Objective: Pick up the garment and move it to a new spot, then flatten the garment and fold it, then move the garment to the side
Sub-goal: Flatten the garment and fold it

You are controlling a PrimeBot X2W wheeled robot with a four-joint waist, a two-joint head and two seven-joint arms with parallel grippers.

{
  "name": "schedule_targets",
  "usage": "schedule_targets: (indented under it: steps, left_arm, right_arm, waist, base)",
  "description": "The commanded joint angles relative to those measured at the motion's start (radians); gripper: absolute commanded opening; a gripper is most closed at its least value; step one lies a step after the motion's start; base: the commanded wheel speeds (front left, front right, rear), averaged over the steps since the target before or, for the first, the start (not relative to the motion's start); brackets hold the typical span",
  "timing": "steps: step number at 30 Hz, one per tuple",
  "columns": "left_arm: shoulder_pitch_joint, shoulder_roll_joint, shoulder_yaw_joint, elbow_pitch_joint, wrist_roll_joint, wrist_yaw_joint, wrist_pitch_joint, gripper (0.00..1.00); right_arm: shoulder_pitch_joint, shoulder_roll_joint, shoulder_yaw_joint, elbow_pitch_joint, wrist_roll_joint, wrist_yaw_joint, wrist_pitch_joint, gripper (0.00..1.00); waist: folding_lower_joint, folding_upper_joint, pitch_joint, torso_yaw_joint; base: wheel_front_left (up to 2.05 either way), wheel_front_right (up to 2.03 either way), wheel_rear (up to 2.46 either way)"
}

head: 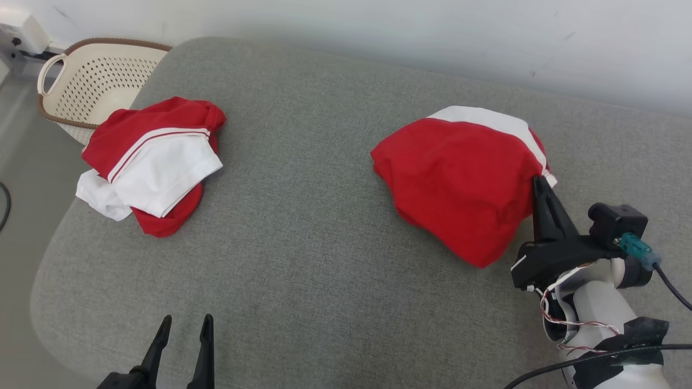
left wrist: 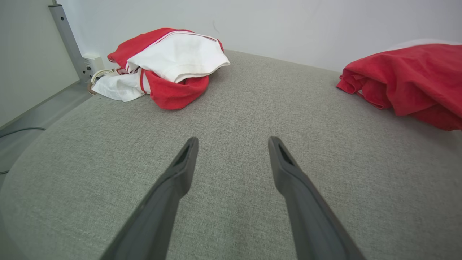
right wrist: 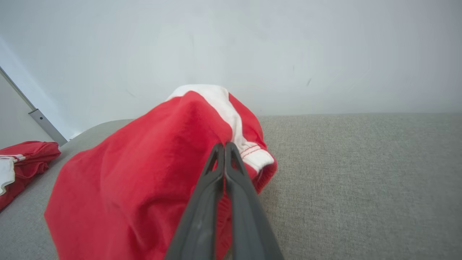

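Note:
A red garment with a white band lies bunched on the right side of the grey padded table. My right gripper is shut on the garment's right edge, near the white hem. In the right wrist view its two fingers are pressed together with red cloth pinched between them. The same garment shows at the right of the left wrist view. My left gripper stands open above the table's near edge, with nothing between its fingers.
A second red and white garment lies crumpled at the table's far left. Behind it, off the table, stands a cream perforated basket. A pale wall runs along the table's far side. A black cable trails from my right arm.

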Motion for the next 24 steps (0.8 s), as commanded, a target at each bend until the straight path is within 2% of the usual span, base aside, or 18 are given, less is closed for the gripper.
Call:
schedule_targets:
  steps: [1,7,15,21,24]
  left_arm:
    - [0.019,0.000,-0.001,0.005,-0.009,0.005,-0.004,1.00]
    - [0.024,0.000,-0.016,0.008,-0.025,0.002,-0.004,1.00]
    - [0.027,0.000,-0.054,0.026,-0.034,0.003,-0.004,1.00]
    - [0.043,0.000,-0.056,0.031,-0.036,0.006,-0.004,1.00]
    - [0.056,0.000,-0.053,0.035,-0.033,0.009,-0.004,1.00]
  right_arm:
    - [-0.005,-0.010,0.010,-0.028,-0.009,0.000,-0.001,0.00]
    - [-0.079,-0.045,0.058,-0.135,-0.001,0.000,-0.001,0.00]
    - [-0.312,-0.081,0.250,-0.197,0.036,0.000,-0.001,0.00]
    - [-0.458,-0.066,0.366,-0.217,0.093,0.000,-0.001,0.00]
    - [-0.497,-0.036,0.361,-0.231,0.138,0.000,-0.001,0.00]
  waist:
    - [0.0000,-0.0001,-0.009,-0.003]
    - [0.0000,-0.0001,-0.021,-0.005]
    - [0.0000,-0.0001,-0.050,0.022]
    - [0.0000,-0.0001,-0.069,0.036]
    - [0.0000,-0.0001,-0.072,0.030]
  base:
    - [0.00,0.00,0.00]
    - [0.00,0.00,0.00]
    - [0.00,0.00,0.00]
    - [0.00,0.00,0.00]
    - [0.00,0.00,0.00]
